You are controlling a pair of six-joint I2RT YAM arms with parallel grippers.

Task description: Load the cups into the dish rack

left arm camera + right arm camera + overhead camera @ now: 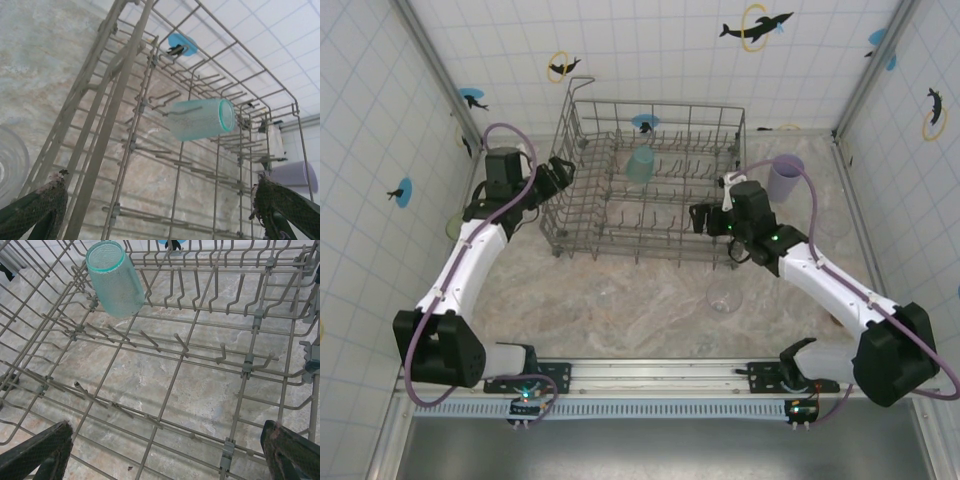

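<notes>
The grey wire dish rack (582, 205) stands at the middle back of the table. One teal cup (640, 164) rests tilted on its tines, also seen in the left wrist view (200, 119) and the right wrist view (114, 279). A lavender cup (785, 178) stands just right of the rack, and a clear cup (725, 295) sits in front of it. My left gripper (563, 171) is open and empty at the rack's left wall (107, 115). Over the rack's front right part, my right gripper (704, 217) is also open and holds nothing above the wire floor (172, 385).
A clear cup (9, 167) sits on the table in front of the rack. A lime green cup (453, 227) is by the left wall and another clear cup (835, 215) by the right wall. Tiled walls enclose three sides.
</notes>
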